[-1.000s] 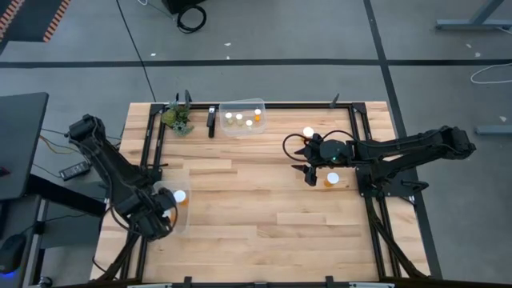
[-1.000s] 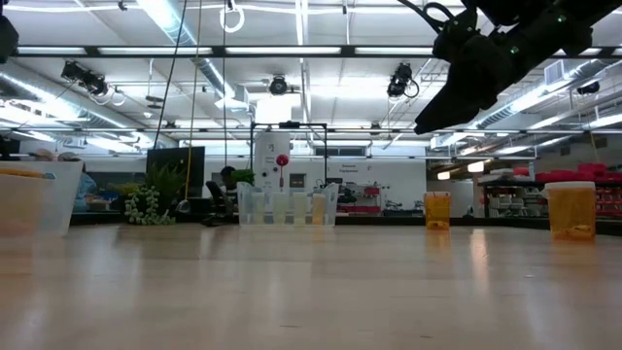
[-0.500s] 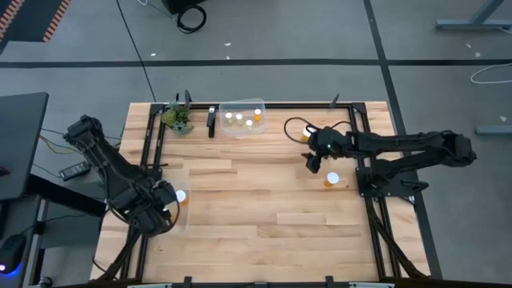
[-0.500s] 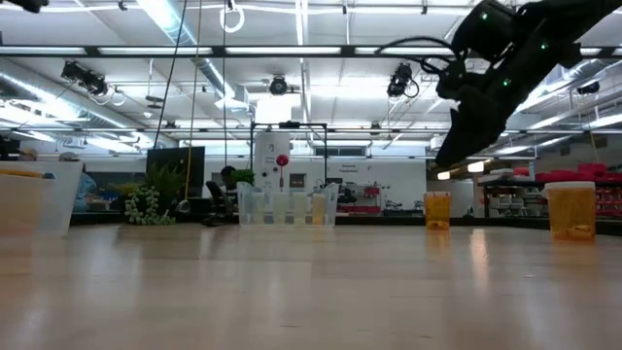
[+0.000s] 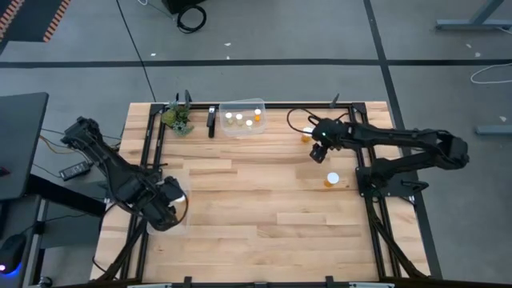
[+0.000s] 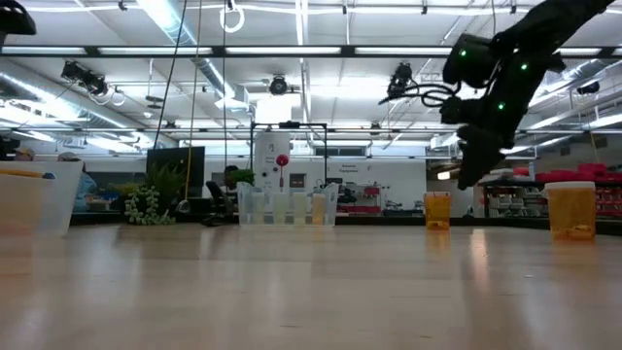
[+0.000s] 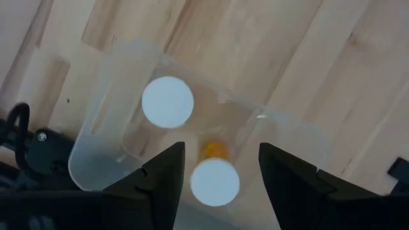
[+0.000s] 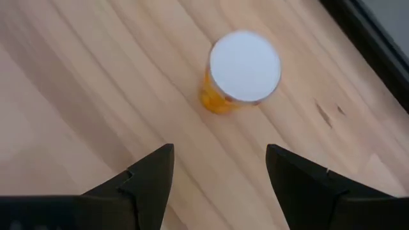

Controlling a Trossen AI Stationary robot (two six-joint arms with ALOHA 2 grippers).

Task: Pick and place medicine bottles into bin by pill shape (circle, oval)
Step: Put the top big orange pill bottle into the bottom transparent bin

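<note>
Above the table's right rear, right gripper [image 8: 217, 182], fingers spread and empty, hovers over an upright medicine bottle [image 8: 241, 70]; step judged: approach for pickup. Next: descend, straddle the cap, close. Left gripper [image 7: 217, 182], released, hangs over the near-left bin [image 7: 96, 144].

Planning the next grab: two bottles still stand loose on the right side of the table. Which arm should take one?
Right. The right gripper hangs open between the two loose bottles; its wrist view shows one just ahead. The left gripper is open over the near-left bin.

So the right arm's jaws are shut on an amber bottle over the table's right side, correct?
Not quite. The right gripper is open and empty; the right wrist view shows the white-capped amber medicine bottle standing on the wooden table ahead of its jaws.
</note>
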